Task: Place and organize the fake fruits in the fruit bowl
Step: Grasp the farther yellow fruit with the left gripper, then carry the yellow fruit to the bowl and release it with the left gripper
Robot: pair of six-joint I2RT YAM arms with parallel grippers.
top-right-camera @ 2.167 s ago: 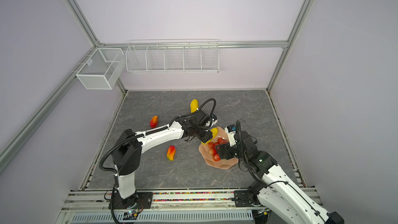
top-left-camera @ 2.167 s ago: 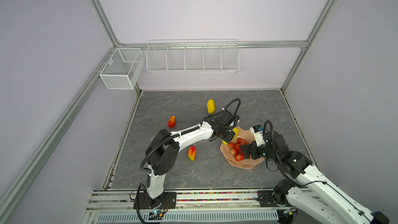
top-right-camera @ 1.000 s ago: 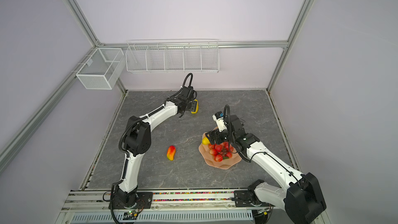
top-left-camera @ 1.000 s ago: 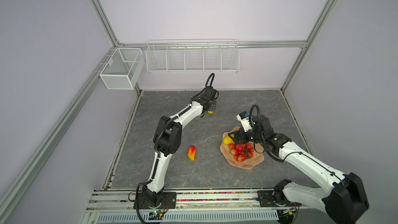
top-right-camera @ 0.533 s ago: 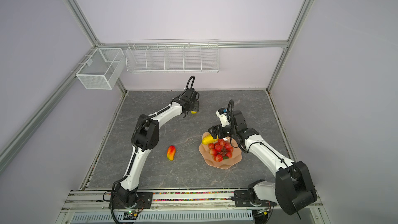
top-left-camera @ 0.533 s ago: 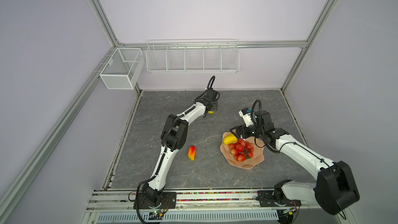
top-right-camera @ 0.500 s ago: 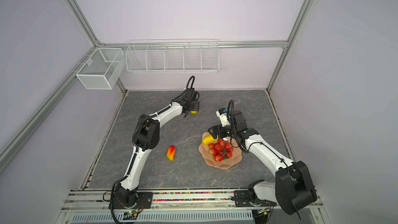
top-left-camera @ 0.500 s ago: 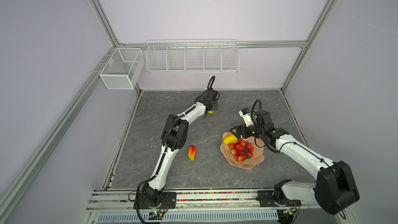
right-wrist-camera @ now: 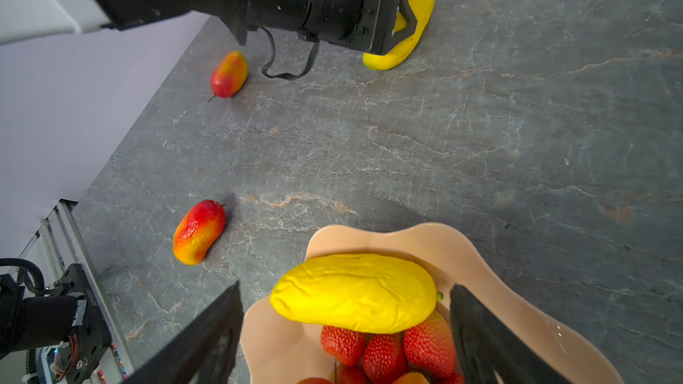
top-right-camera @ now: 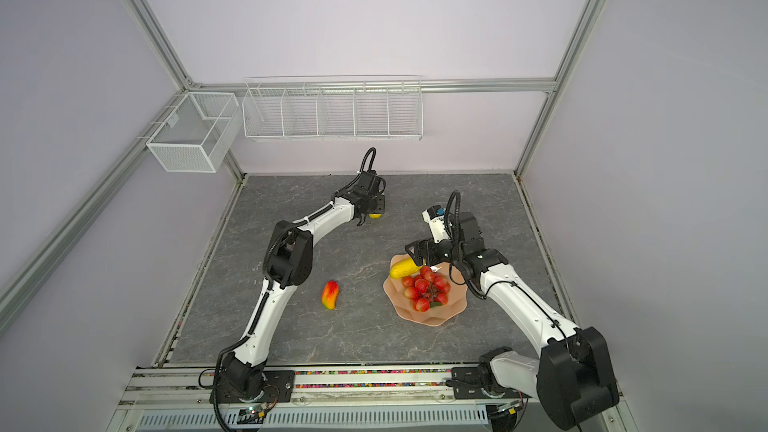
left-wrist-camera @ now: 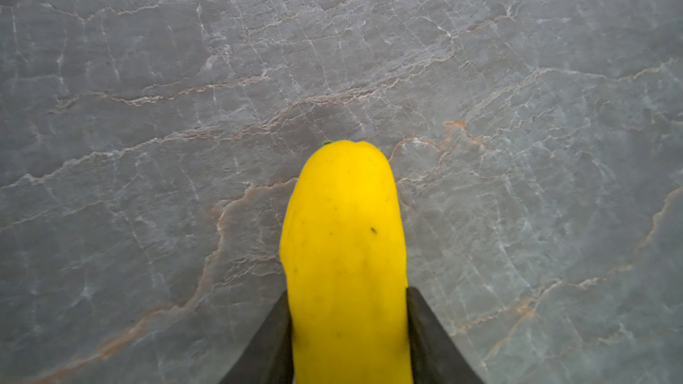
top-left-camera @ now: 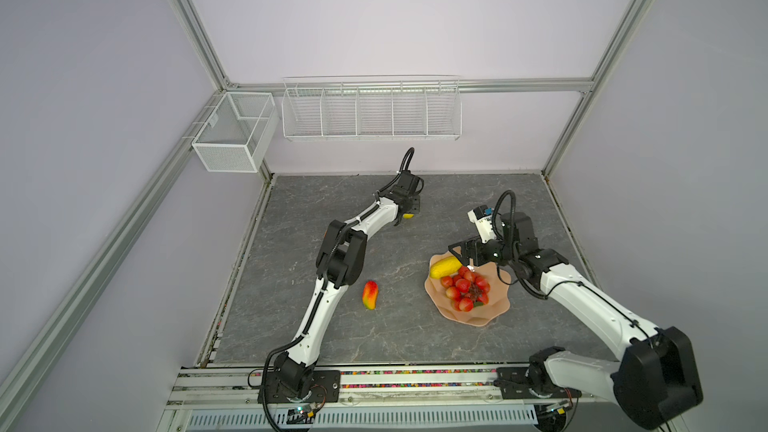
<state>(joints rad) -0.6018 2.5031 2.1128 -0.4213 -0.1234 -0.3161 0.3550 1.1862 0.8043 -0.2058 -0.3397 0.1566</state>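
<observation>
Pale lilac walls framed with aluminium rails enclose a grey marbled desk [top-left-camera: 395, 347], and two white wire baskets [top-left-camera: 371, 110] hang on the walls well behind the fruit bowl [top-left-camera: 469, 320]. This peach-pink bowl with the wavy rim sits on the desk toward the right arm's side.

The right gripper [right-wrist-camera: 345, 287] hovers just over the bowl's far rim with its jaws spread wide. They stand on either side of a yellow fruit [top-left-camera: 444, 268] and touch nothing. This fruit lies across the bowl's far edge, resting on the red berry cluster [top-left-camera: 463, 288] that fills the bowl's middle.

The left gripper [left-wrist-camera: 347, 291] is well beyond the bowl, toward the back wall. It is closed onto the second yellow fruit [left-wrist-camera: 343, 216], with a finger pressed against each side as the fruit lies on the desk.

One red-orange mango [top-left-camera: 370, 295] lies on the desk to the left of the bowl, apart from it. Another mango [right-wrist-camera: 229, 73] lies farther from the bowl, beside the left arm, and shows only in the right wrist view.
</observation>
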